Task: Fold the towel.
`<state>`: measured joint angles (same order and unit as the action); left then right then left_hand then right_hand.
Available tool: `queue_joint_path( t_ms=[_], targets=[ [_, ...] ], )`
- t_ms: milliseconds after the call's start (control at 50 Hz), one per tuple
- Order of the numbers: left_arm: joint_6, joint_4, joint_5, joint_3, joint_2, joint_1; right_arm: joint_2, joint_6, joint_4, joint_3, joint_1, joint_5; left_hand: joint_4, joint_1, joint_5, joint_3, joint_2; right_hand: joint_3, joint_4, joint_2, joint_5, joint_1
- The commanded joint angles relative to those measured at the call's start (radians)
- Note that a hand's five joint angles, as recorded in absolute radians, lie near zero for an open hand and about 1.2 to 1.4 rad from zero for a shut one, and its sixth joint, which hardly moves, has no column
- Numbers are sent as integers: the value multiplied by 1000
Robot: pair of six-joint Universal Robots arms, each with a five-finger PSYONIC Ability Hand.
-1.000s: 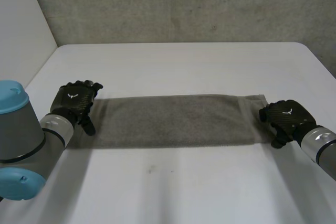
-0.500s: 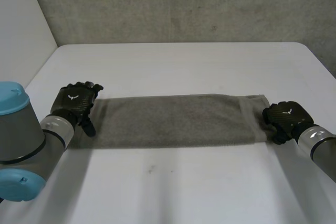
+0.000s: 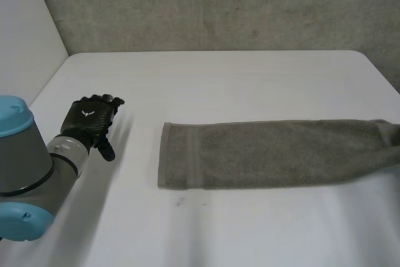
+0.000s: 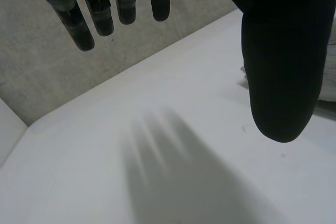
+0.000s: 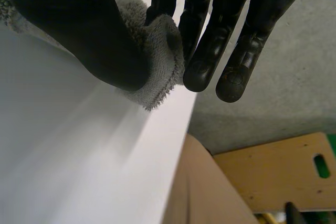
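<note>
The left robot hand (image 3: 92, 119) hovers over the white counter (image 3: 219, 79), fingers (image 4: 102, 19) straight and released, holding nothing, well apart from the towel's left end. The grey towel (image 3: 269, 153) lies flat as a long narrow strip (a hem band marks that left end). At the towel's right end, the right robot hand (image 5: 79, 30) pinches the bunched cloth between thumb and fingers (image 5: 210, 51).

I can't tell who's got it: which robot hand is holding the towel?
The right hand: its thumb and fingers pinch the end of the towel. The left hand hangs open over the bare table, apart from it.
</note>
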<state>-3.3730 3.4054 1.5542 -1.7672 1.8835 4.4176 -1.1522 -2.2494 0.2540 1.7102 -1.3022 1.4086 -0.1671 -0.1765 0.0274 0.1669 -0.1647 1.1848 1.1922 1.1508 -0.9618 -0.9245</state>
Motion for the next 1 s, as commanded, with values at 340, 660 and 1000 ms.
queue_joint_path(
  t_ms=[340,660,1000],
  targets=[
    [1,-6,6,-2,-49,0,12,-119,-7,-274,-845,4,-7,2,-27,8,-10,211,204,246,-260,-472],
    [4,-8,1,0,-47,0,312,-131,-16,-343,-1132,1,-7,2,-27,8,-10,211,204,246,-260,-472],
    [47,5,3,83,-38,-101,-73,-514,-93,-213,-823,0,-7,2,-27,8,-10,-1010,-1018,-976,962,750]
  ],
)
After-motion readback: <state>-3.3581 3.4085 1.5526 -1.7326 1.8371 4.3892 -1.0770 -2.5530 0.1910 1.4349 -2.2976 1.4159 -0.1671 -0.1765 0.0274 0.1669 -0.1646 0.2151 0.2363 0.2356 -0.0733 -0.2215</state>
